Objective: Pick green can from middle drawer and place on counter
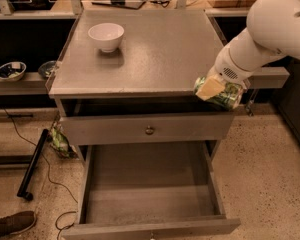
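Observation:
My gripper [214,88] is shut on the green can [225,94], which lies on its side in the fingers. It hangs at the counter's front right corner, level with the counter's edge. The counter [155,51] is a flat grey square top. The middle drawer [149,184] is pulled fully open below and its plank floor is bare. My white arm comes in from the upper right.
A white bowl [106,35] stands on the counter's back left. A shut drawer front with a brass knob [149,130] sits above the open drawer. Side shelves hold small bowls at the left [11,70]. A black stand leg [33,163] lies on the floor left.

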Controlling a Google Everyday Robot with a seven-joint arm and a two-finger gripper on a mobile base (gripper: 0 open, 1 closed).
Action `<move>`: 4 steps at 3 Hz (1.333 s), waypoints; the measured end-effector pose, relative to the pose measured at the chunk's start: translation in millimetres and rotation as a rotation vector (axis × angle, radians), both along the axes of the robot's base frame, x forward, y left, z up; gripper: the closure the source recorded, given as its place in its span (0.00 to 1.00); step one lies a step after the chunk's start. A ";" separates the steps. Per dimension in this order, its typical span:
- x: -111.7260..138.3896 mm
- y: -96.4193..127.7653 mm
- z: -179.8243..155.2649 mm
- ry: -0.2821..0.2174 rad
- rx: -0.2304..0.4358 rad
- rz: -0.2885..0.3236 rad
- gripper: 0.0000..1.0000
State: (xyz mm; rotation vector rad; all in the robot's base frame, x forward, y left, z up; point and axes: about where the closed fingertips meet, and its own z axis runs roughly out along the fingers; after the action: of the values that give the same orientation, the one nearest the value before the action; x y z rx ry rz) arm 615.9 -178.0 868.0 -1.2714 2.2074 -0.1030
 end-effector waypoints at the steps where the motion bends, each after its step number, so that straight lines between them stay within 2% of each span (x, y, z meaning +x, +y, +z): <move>1: -9.8 -7.7 3.0 0.005 0.015 -0.007 1.00; 2: -4.8 -26.3 17.5 0.000 0.026 -0.020 1.00; 3: 16.5 -40.9 37.5 -0.006 0.036 -0.033 1.00; 4: 46.7 -42.9 51.8 -0.003 0.055 -0.024 1.00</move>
State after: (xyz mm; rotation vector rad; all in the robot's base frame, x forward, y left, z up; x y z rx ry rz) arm 662.6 -220.9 919.8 -1.2144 2.2083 -0.0525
